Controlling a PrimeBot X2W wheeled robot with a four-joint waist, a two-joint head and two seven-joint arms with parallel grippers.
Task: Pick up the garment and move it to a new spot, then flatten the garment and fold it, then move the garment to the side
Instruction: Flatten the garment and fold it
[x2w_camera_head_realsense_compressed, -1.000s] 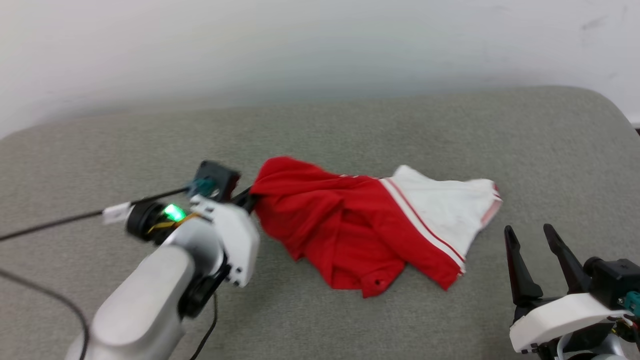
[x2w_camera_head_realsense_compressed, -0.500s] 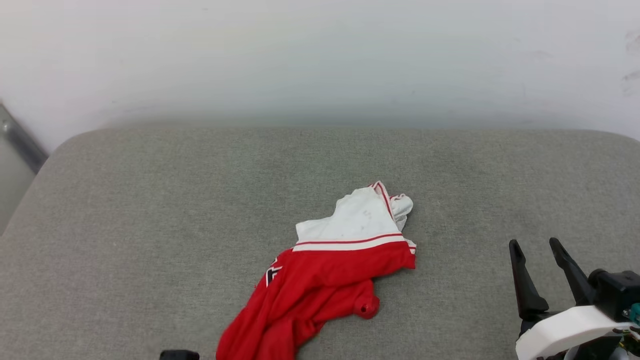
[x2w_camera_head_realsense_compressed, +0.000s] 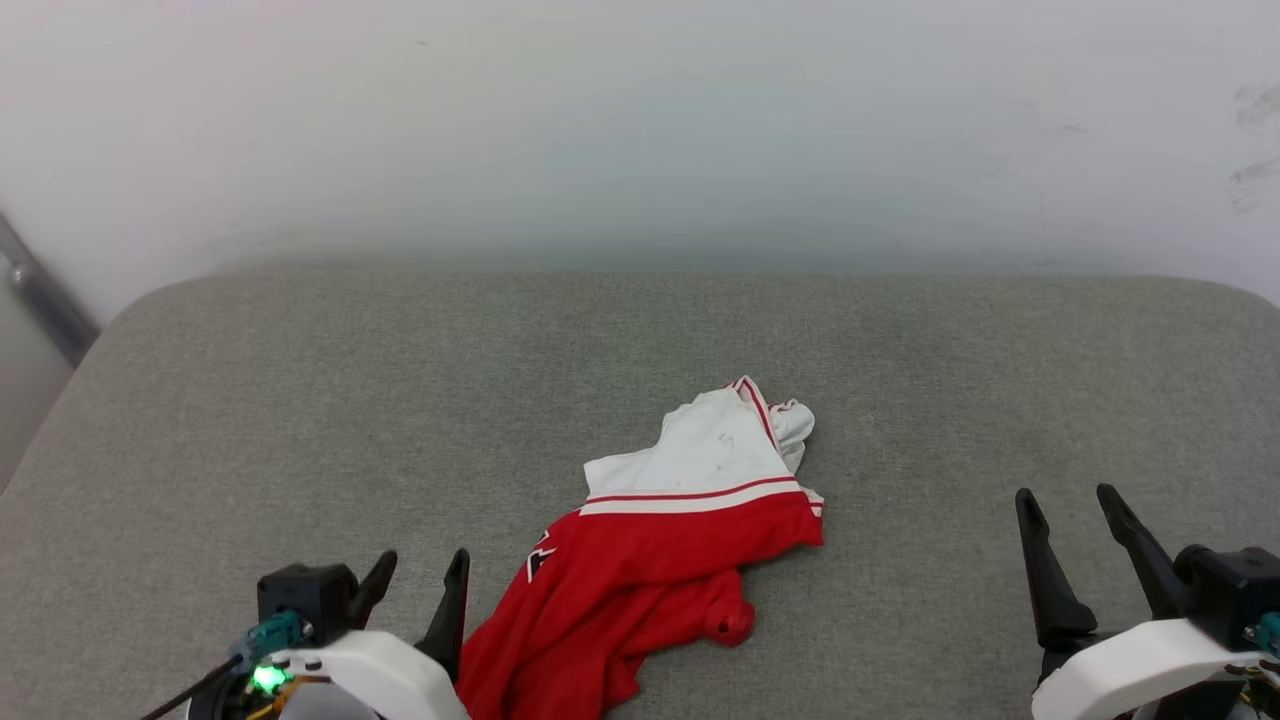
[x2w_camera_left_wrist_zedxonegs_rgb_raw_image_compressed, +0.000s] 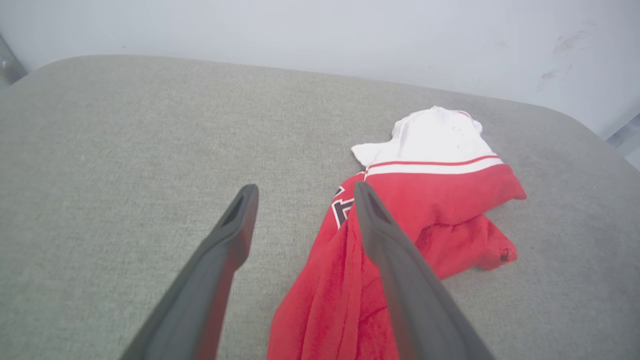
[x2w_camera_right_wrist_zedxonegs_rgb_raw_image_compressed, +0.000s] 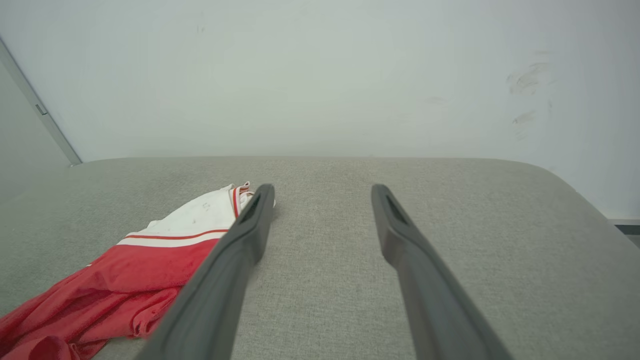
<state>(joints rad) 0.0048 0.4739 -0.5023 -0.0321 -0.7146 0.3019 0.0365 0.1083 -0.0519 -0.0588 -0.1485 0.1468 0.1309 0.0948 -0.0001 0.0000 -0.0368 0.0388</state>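
Open grey surface (x2w_camera_head_realsense_compressed: 300, 400) around garment (x2w_camera_head_realsense_compressed: 660, 560)

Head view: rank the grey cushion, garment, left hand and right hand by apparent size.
1. grey cushion
2. garment
3. right hand and left hand: unranked, since both are cut off by the bottom edge and lie close to the camera.

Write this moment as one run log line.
shirt: crumpled on grey cushion, not held | left claw: open, beside shirt | right claw: open, apart from shirt | fold: not yet done
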